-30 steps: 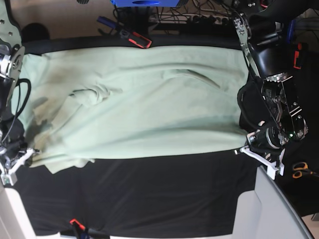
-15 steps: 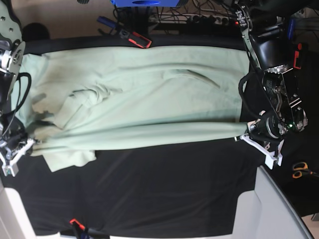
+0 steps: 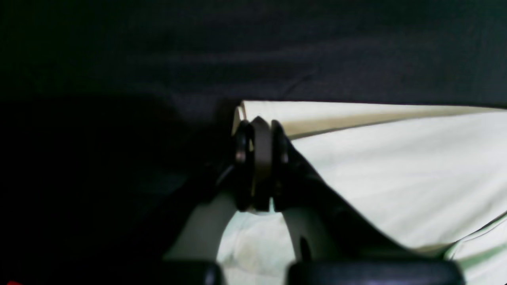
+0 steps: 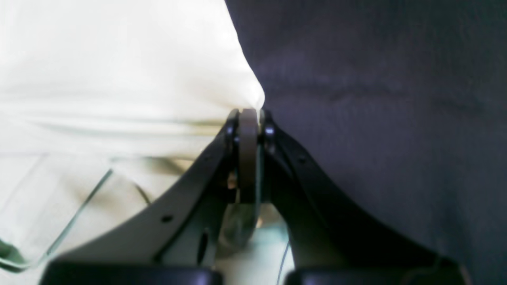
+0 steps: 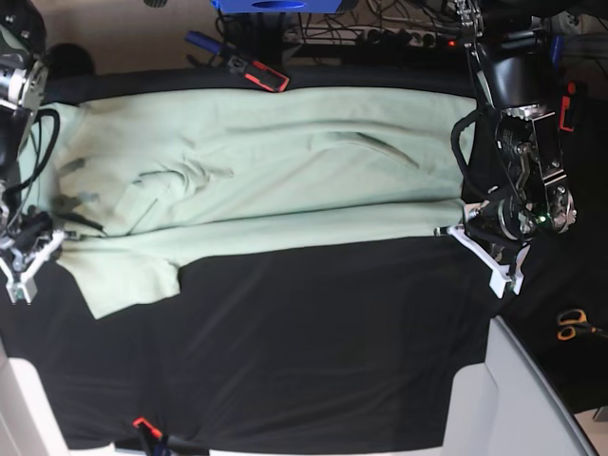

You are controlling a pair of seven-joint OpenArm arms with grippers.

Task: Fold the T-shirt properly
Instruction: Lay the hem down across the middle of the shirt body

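The pale mint-green T-shirt (image 5: 285, 171) lies across the far half of the black tablecloth (image 5: 313, 351); its near long edge is folded back toward the far side. My left gripper (image 5: 454, 231) is shut on the shirt's folded corner at the right end, as the left wrist view (image 3: 257, 126) shows with the cloth (image 3: 396, 166) beside it. My right gripper (image 5: 47, 245) is shut on the shirt's edge at the left end; the right wrist view (image 4: 248, 116) shows cloth (image 4: 119, 59) pinched between the fingertips. A sleeve flap (image 5: 128, 280) hangs nearer. Collar and label are not visible.
A red-and-black tool (image 5: 256, 73) and cables lie at the table's far edge. Scissors (image 5: 573, 326) lie off the right side. A pale panel (image 5: 503, 399) stands at the near right corner. An orange clip (image 5: 144, 426) sits at the near edge.
Both grippers have moved toward the far side of the table, carrying the shirt's near edge with them. The visible shirt band has become narrower and more black cloth shows.
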